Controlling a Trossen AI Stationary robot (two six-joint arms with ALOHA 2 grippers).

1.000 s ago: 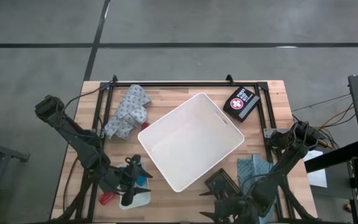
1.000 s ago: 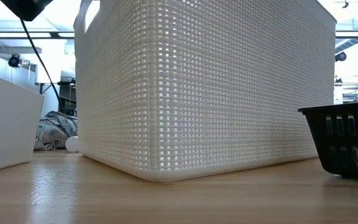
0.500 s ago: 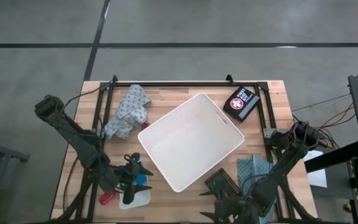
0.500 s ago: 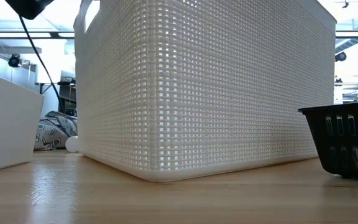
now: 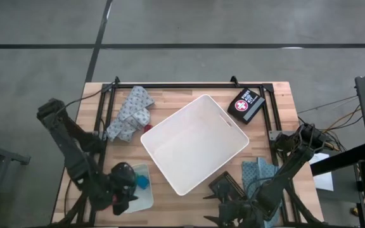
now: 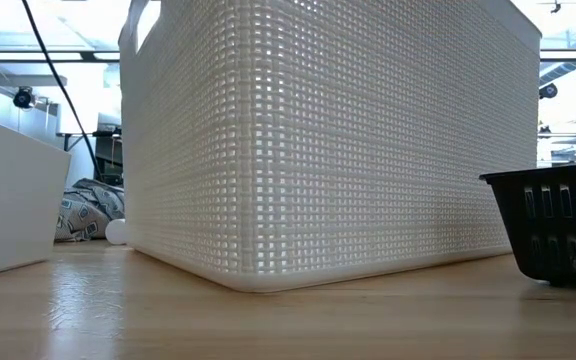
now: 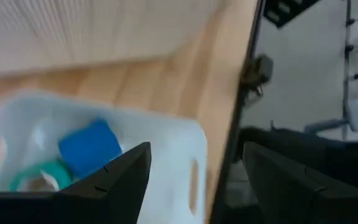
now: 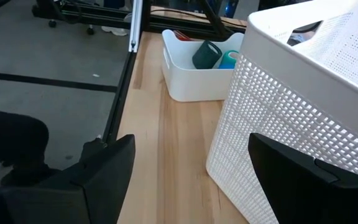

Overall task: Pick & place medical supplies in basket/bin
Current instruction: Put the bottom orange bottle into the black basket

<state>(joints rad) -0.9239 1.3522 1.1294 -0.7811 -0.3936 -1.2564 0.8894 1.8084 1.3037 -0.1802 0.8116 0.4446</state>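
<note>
My left pincer (image 7: 188, 171) hangs with its jaws apart and nothing between them, right over the near edge of the small tray (image 5: 141, 193), where I see a blue block (image 7: 90, 147) and a teal roll (image 7: 33, 177) just ahead of its fingers. The bin (image 5: 194, 142) sits mid-desk (image 5: 170, 95), ahead and off to the right of that pincer, with a patterned cloth (image 5: 130, 113) on its far side from my right arm. My right pincer (image 8: 188, 168) waits at the near desk edge, jaws wide and empty, the bin's mesh wall (image 8: 303, 118) just ahead of its right finger and the tray farther out.
</note>
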